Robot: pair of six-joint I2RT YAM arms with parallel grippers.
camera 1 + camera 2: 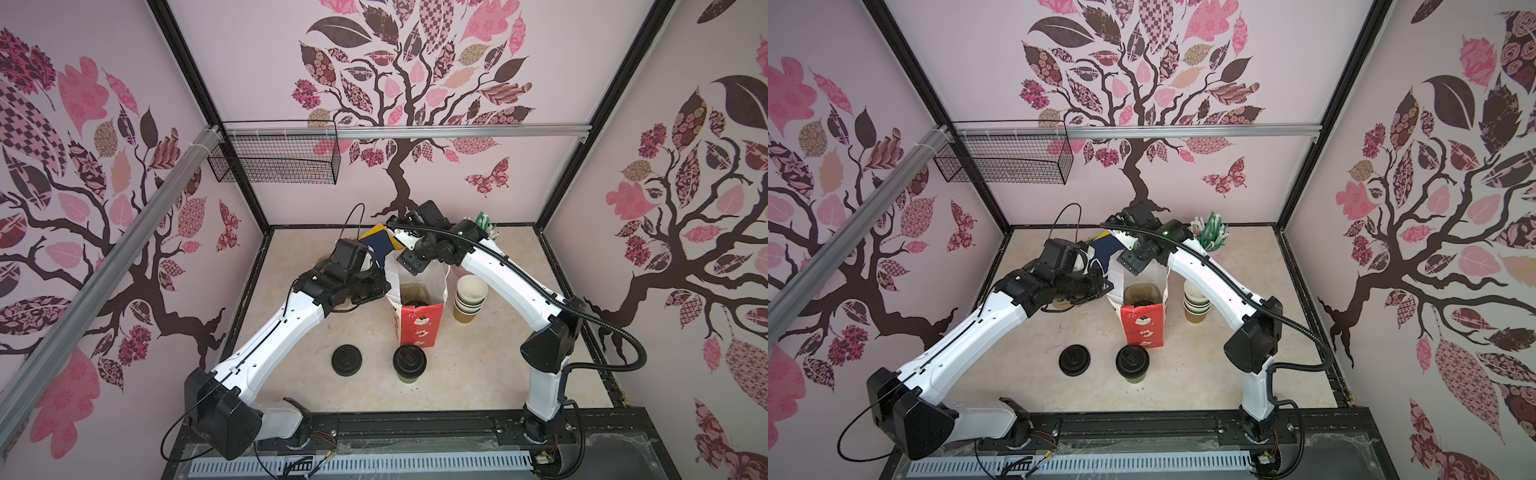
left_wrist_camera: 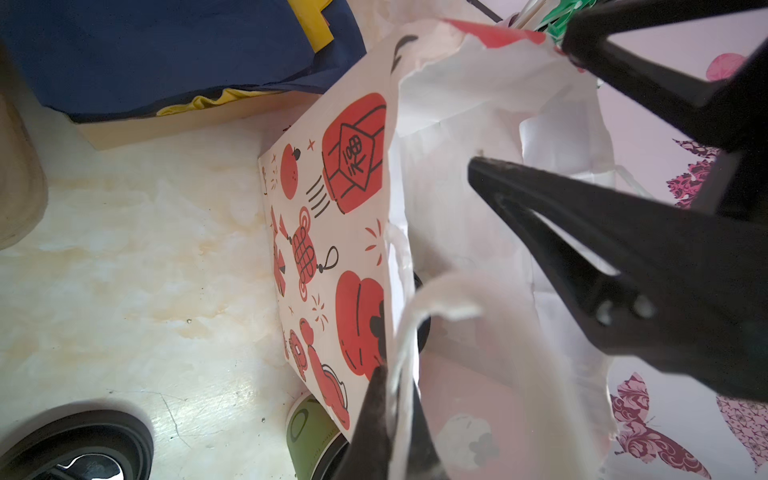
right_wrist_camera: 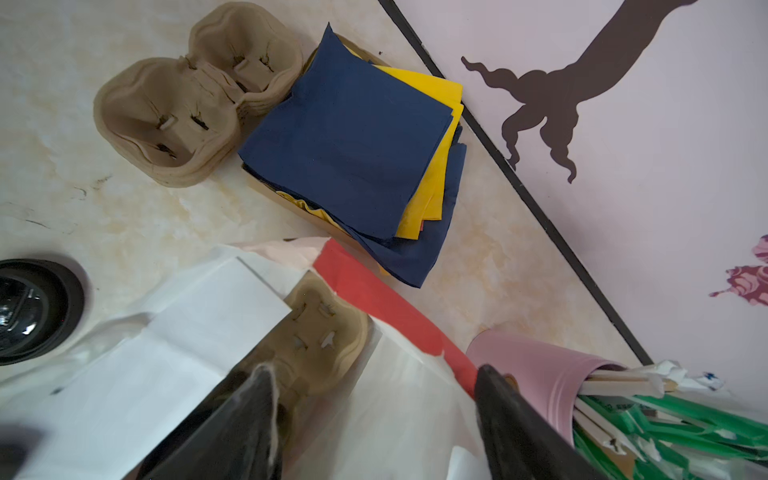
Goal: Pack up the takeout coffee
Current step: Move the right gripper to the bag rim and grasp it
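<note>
A white paper bag (image 1: 419,328) (image 1: 1144,328) printed with red festive figures stands upright and open-mouthed near the middle of the pale marbled table (image 1: 291,382) (image 1: 1017,382). The left hand (image 2: 395,390) is pressed together on the bag's left rim, with the white twisted paper handle (image 2: 419,303) caught between its black fingers. The right hand (image 3: 374,370) reaches over the bag's far side with its fingers apart: one is down inside the mouth and the other is outside the red-edged wall.

One small greenish-brown paper cup (image 1: 409,363) (image 1: 1132,362), capped with a round black plastic sip lid, stands on the table just beside the bag's front. The other lidded cup (image 1: 413,302) (image 1: 1142,300) sits down inside the bag, and only its dark lid shows in both top views. A brown moulded pulp cup carrier (image 3: 328,336) lies on the bag's floor.

A loose flat black lid (image 1: 347,360) (image 1: 1074,360) lies to the left of the outer cup. A nested stack of lidless cups (image 1: 469,299) (image 1: 1197,301) stands right of the bag. Behind it lie navy and yellow napkins (image 3: 353,153), a stack of spare pulp carriers (image 3: 178,116), and a pink holder (image 3: 540,365) of green-wrapped sticks.
</note>
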